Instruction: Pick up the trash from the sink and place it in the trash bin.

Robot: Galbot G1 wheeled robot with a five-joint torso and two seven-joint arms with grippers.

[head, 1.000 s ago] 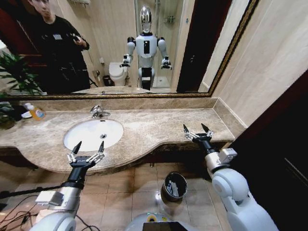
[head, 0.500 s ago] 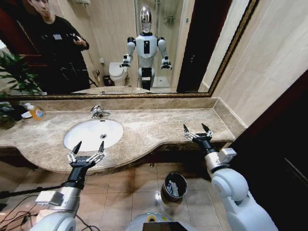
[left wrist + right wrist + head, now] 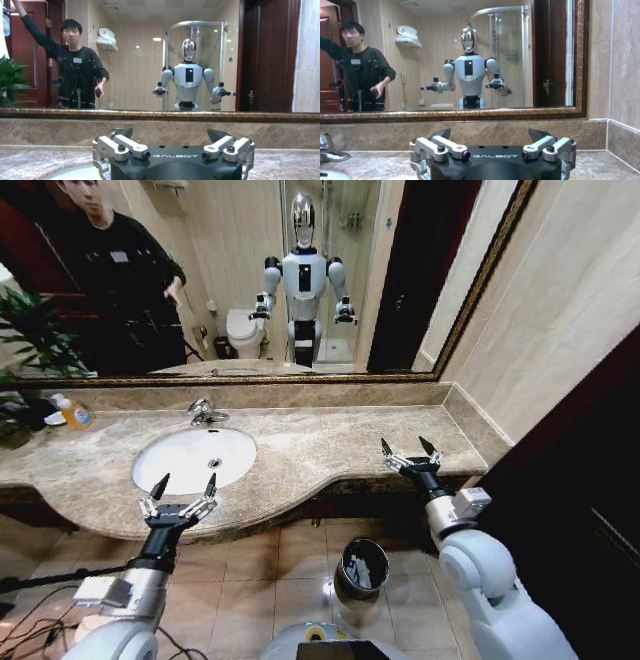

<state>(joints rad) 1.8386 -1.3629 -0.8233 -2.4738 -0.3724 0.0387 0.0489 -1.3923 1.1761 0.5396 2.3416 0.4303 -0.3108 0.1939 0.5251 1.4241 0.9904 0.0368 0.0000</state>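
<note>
Both arms are raised in front of the robot at counter height. The left gripper point(image 3: 184, 485) hangs over the front edge of the countertop point(image 3: 320, 442), just in front of the sink point(image 3: 193, 459), with its jaws spread wide and nothing between them. In the left wrist view the same left gripper point(image 3: 170, 134) shows both fingertips well apart, pointing toward the mirror point(image 3: 150, 56), with the pale rim of the sink at the lower corner beneath it. The right gripper point(image 3: 411, 451) sits over the right end of the countertop, near its front edge and well apart from the sink; its jaws are also spread wide and hold nothing. In the right wrist view the right gripper point(image 3: 490, 133) faces the mirror, with the chrome tap point(image 3: 329, 150) off to one side at the frame edge. The sink is a white oval basin set in the beige-brown marble, with the tap point(image 3: 205, 412) at its back rim; the basin surface visible from the head view is plain white, with no scraps distinguishable in it. The trash bin point(image 3: 362, 567) stands on the tiled floor point(image 3: 260, 580) below the counter edge, between the two arms and nearer the right one, with pale items visible inside it. A yellow-orange bottle point(image 3: 72, 413) stands on the far left of the countertop.
</note>
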